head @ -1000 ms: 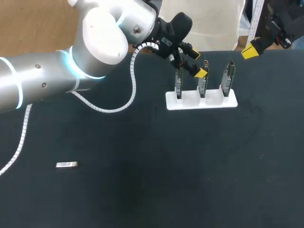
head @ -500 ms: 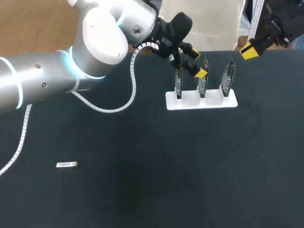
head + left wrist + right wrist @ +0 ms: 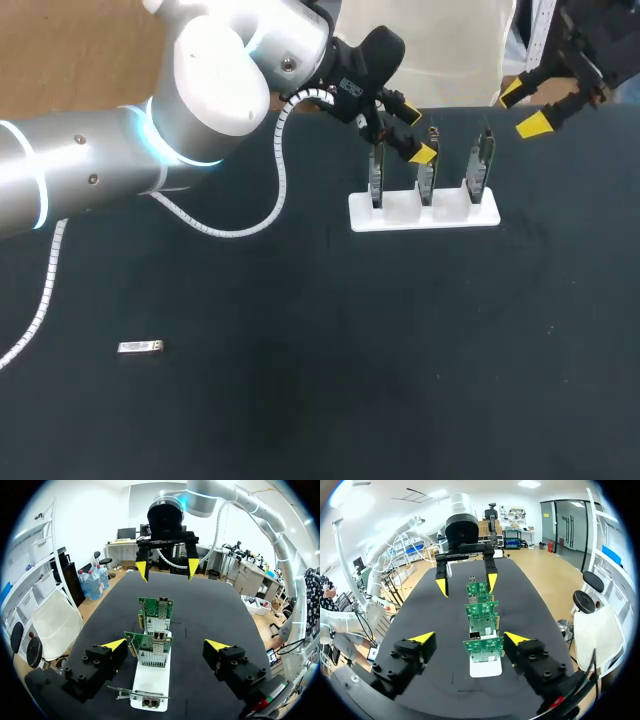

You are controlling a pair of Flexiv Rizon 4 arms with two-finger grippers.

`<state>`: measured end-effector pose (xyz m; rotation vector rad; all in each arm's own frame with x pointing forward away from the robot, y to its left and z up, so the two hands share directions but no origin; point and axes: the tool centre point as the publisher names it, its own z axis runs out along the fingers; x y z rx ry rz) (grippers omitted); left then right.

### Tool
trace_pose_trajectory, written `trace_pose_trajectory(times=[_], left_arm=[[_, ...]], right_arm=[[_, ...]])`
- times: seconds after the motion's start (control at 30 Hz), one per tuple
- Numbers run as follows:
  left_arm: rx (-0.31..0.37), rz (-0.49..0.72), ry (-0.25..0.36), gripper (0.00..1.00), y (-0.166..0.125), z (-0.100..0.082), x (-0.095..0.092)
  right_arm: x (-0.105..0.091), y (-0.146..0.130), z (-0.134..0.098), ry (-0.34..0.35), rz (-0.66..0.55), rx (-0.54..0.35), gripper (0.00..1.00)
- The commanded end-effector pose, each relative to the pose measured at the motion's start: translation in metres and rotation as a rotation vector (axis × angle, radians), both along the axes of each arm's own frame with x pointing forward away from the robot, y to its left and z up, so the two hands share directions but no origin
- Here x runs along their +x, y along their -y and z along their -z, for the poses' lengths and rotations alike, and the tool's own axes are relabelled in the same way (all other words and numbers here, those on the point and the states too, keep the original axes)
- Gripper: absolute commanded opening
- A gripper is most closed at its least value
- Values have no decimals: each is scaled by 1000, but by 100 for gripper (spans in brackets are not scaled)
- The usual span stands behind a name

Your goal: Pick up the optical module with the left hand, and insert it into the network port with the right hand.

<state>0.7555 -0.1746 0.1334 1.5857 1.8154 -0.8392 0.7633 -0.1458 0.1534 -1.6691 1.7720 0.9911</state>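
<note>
On the near left of the black table the optical module lies flat, alone, and nothing touches it. The left arm comes in from the left and reaches to the far middle of the table. There the left gripper hangs over a white holder. Its fingers are wide apart and they hold nothing. In the holder three network cards stand upright in a row. At the far right, above the table's edge, is the right gripper. It is apart from the cards and also opened wide, with nothing between its yellow tips.
</note>
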Motion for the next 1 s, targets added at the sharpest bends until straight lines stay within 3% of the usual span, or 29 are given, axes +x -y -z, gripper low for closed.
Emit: trace_pose_trajectory(times=[0.03,0.4,0.8,1.0], left_arm=[[6,1,-4,100,1,-1,2],[-11,-11,12,100,-1,-9,0],[28,-11,165,100,-20,-60,-9],[124,-19,262,100,-49,-87,-19]], right_arm=[[-2,-1,0,5,4,-1,100],[-2,-1,0,5,4,-1,100],[-2,-1,0,5,4,-1,100],[-2,-1,0,5,4,-1,100]])
